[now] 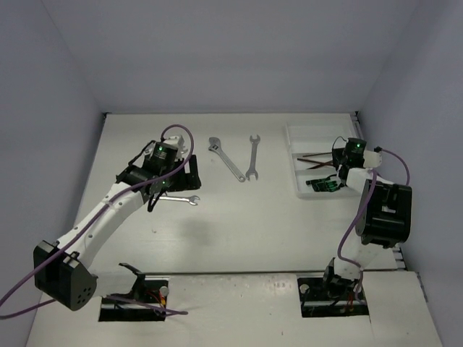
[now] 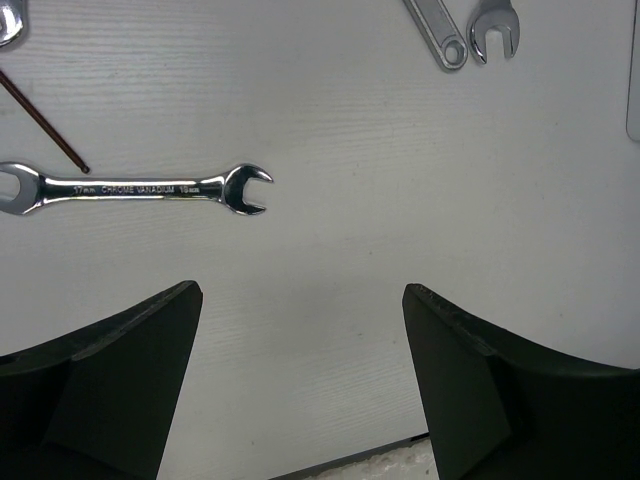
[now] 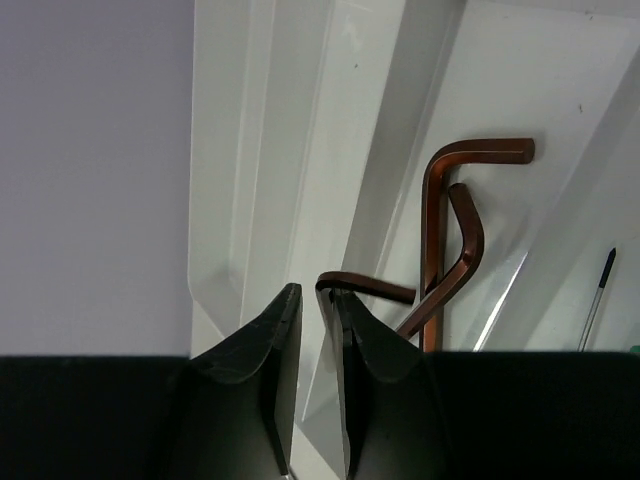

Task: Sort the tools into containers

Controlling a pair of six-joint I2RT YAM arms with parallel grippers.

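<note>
The white tray stands at the right, and its ridged compartments fill the right wrist view. My right gripper hangs over it, its jaws a narrow gap apart. A brown hex key rests against the right finger's tip; light shows between it and the left finger. Two more hex keys lie in the middle compartment, and a thin screwdriver in the one beside it. My left gripper is wide open and empty above the table, just short of a silver open-end wrench.
An adjustable wrench and a long open-end wrench lie side by side at mid table. A loose hex key lies just beyond the near wrench, and another wrench end shows at the left wrist view's top-left corner. White walls enclose the table.
</note>
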